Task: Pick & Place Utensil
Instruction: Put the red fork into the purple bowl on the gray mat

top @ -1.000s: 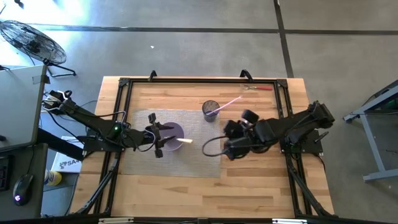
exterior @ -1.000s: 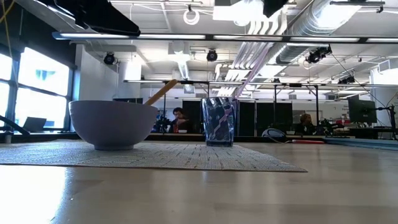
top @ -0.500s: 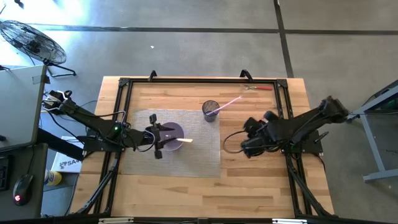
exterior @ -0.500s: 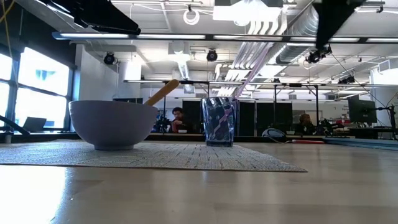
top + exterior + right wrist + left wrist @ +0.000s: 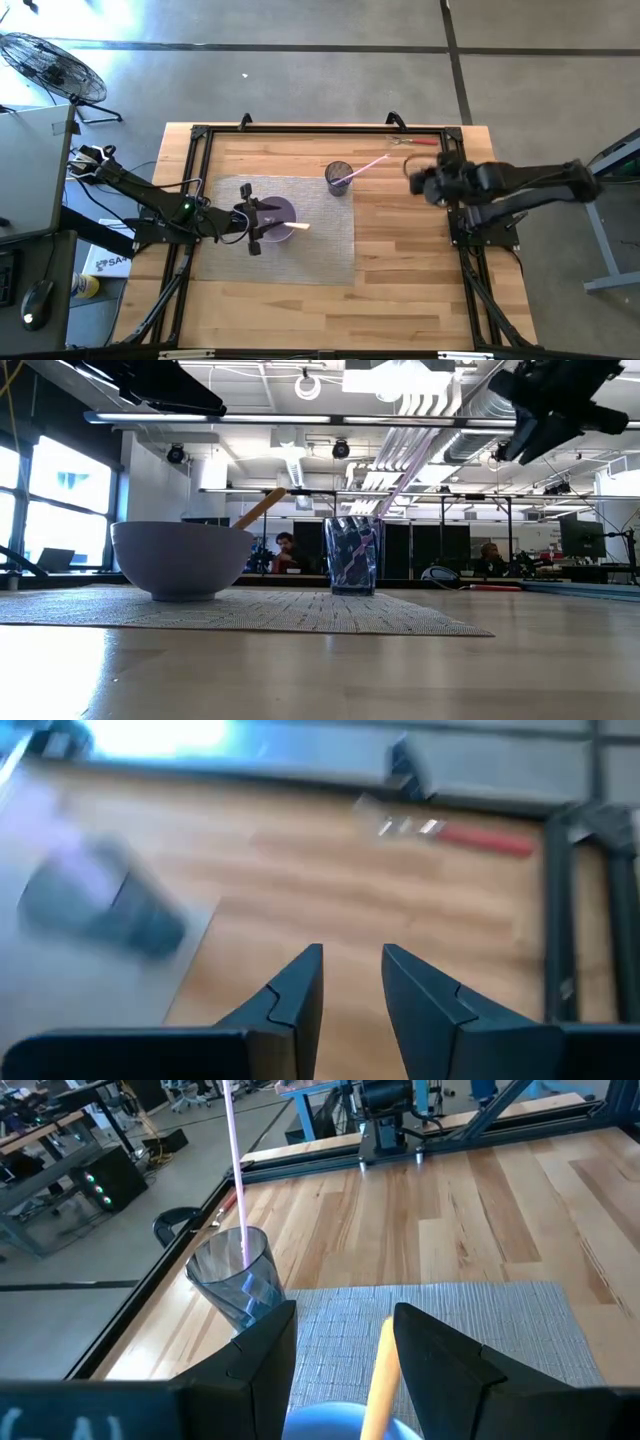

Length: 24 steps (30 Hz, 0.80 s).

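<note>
Wooden utensil [image 5: 297, 227] leans in purple bowl [image 5: 281, 213] on mat [image 5: 325, 240]; its lower end is hidden. Left gripper [image 5: 340, 1350] parted well above the handle, not touching it. Right gripper [image 5: 350, 982], blurred, slightly parted, empty, above bare table [image 5: 400, 260] near red-handled tool [image 5: 420, 141].

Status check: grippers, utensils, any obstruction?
Left gripper open over bowl, wooden utensil below fingers. Right gripper open, empty. Pink utensil in cup. No obstruction.
</note>
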Each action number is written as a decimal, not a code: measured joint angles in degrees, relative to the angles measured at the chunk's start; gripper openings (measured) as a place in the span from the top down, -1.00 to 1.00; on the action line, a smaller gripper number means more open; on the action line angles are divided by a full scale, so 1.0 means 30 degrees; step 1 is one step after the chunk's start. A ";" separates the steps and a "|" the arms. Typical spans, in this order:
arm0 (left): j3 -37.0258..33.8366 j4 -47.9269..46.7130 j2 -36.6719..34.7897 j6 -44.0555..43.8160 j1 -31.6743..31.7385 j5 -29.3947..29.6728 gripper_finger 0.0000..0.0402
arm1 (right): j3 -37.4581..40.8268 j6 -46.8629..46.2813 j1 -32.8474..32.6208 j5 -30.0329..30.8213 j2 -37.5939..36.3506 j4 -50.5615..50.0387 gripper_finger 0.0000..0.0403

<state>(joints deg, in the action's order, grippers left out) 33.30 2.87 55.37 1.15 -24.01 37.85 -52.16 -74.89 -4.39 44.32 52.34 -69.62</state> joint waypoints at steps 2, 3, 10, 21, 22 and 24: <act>0.0000 0.0000 0.0000 0.0000 0.0000 0.0000 0.17 | 0.0165 0.0455 0.1812 0.0572 -0.0411 0.1073 0.51; 0.0000 0.0000 0.0000 0.0000 0.0000 0.0000 0.17 | 0.0206 0.0478 0.2764 0.0703 -0.0493 0.1780 0.51; 0.0000 0.0000 0.0000 0.0007 0.0000 0.0002 0.17 | 0.0190 0.5396 0.9248 -0.2891 0.0963 1.2279 0.51; 0.0000 0.0000 0.0000 0.0007 0.0000 0.0007 0.17 | 0.0175 0.6785 1.6251 -0.6506 0.5984 1.6362 0.51; 0.0000 0.0000 0.0000 0.0007 0.0000 0.0015 0.17 | 0.0174 0.7072 1.6725 -0.6678 0.6520 1.6369 0.51; 0.0000 0.0000 0.0000 0.0007 0.0000 0.0015 0.17 | 0.0075 0.7558 1.7628 -0.7072 0.7696 1.6320 0.51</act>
<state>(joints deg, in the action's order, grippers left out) 33.30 2.87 55.37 1.17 -24.01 37.89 -51.94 -52.22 48.49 23.10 75.43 -20.66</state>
